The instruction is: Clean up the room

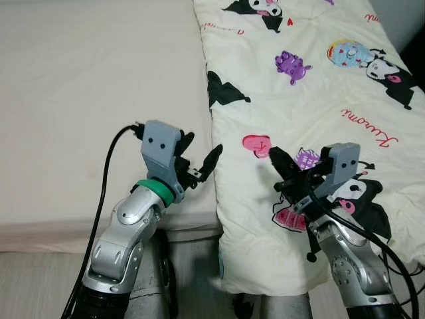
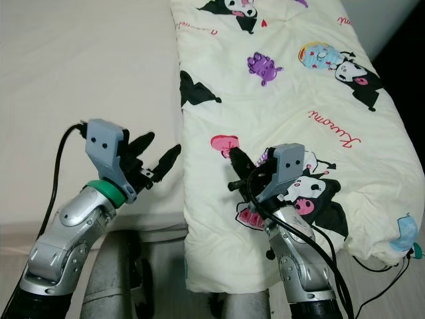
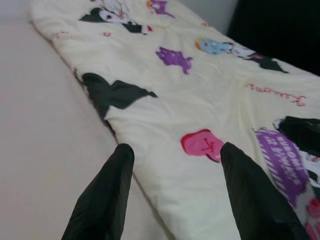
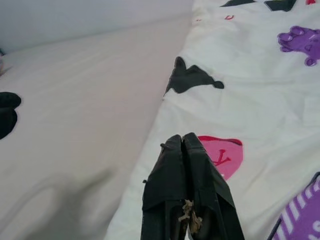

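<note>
Over the quilt (image 1: 319,100), right pincer (image 1: 273,155) pressed together, left pincer (image 1: 199,156) spread apart.

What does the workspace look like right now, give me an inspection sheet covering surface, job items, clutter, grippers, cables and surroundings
Surface: bed with a bare beige sheet.
Job's things: cream cartoon-print quilt lying along the bed's right side, its near end hanging over the bed's foot.
Clutter: nothing seen.
Grippers: left gripper open, at the quilt's left edge; right gripper shut, over the quilt near a pink heart print.
Cables: black cables along both arms.
Surroundings: pale floor at the bed's foot.
</note>
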{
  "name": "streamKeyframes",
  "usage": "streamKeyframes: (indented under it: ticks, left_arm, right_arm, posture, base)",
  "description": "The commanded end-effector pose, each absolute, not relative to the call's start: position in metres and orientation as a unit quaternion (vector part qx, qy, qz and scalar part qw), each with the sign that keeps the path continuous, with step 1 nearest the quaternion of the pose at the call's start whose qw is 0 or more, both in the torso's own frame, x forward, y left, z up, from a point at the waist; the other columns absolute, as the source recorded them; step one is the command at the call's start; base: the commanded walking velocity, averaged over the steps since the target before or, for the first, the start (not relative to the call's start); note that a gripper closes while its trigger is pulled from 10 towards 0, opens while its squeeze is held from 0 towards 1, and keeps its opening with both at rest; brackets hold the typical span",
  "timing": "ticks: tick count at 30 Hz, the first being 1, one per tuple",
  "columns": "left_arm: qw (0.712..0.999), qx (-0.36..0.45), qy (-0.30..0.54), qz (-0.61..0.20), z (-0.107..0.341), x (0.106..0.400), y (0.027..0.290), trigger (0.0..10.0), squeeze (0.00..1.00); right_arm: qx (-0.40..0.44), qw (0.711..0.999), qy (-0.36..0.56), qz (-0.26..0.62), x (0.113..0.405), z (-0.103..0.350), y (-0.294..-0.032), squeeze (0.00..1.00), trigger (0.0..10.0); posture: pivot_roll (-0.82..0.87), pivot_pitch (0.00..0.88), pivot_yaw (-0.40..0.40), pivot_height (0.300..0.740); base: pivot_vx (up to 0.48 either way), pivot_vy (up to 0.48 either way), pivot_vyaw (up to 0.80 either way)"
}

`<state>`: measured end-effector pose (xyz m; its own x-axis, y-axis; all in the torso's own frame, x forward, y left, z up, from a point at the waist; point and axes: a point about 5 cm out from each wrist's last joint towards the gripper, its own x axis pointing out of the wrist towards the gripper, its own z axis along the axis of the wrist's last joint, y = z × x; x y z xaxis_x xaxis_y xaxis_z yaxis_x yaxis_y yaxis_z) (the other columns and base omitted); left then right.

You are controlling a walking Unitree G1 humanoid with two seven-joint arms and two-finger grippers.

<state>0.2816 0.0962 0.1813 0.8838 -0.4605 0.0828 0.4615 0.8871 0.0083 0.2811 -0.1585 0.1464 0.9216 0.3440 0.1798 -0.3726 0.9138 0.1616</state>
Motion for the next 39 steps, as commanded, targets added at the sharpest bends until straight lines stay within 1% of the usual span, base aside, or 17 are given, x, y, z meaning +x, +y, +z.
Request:
streamKeyframes:
  ticks: [1, 6, 11, 13, 18, 32, 39]
  left_arm:
    - [0.972, -0.005, -0.03, -0.231, 0.175, 0.282, 0.096, 10.0, 0.0]
    - [0.979, -0.001, -0.023, -0.205, 0.169, 0.289, 0.095, 10.0, 0.0]
    - [0.979, 0.0, -0.024, -0.204, 0.167, 0.289, 0.094, 10.0, 0.0]
    - [0.98, 0.011, -0.017, -0.199, 0.161, 0.289, 0.094, 10.0, 0.0]
    - [0.98, 0.017, -0.014, -0.196, 0.157, 0.29, 0.094, 10.0, 0.0]
    - [0.982, 0.022, 0.002, -0.19, 0.142, 0.292, 0.095, 10.0, 0.0]
    - [0.981, 0.028, 0.008, -0.19, 0.137, 0.29, 0.095, 10.0, 0.0]
  right_arm:
    - [0.093, 0.977, -0.073, 0.177, 0.281, 0.144, -0.159, 0.0, 10.0]
    - [0.085, 0.978, -0.075, 0.174, 0.286, 0.143, -0.159, 0.0, 10.0]
    - [0.083, 0.979, -0.077, 0.167, 0.288, 0.142, -0.16, 0.0, 10.0]
    - [0.079, 0.981, -0.079, 0.16, 0.289, 0.139, -0.16, 0.0, 10.0]
    - [0.077, 0.981, -0.08, 0.157, 0.29, 0.137, -0.159, 0.0, 10.0]
    - [0.071, 0.983, -0.076, 0.154, 0.295, 0.129, -0.16, 0.0, 10.0]
    - [0.066, 0.984, -0.069, 0.152, 0.296, 0.124, -0.158, 0.0, 10.0]
  posture:
    - [-0.01, 0.12, 0.036, 0.624]
    - [-0.01, 0.113, 0.031, 0.644]
    - [-0.01, 0.112, 0.032, 0.653]
    - [-0.01, 0.108, 0.033, 0.668]
    - [-0.01, 0.105, 0.034, 0.677]
    - [-0.01, 0.081, 0.036, 0.736]
    - [-0.01, 0.071, 0.038, 0.74]
  base:
    - [0.0, 0.0, 0.0]
    - [0.0, 0.0, 0.0]
    - [0.0, 0.0, 0.0]
    - [0.0, 0.0, 0.0]
    - [0.0, 0.0, 0.0]
    - [0.0, 0.0, 0.0]
    - [0.0, 0.0, 0.0]
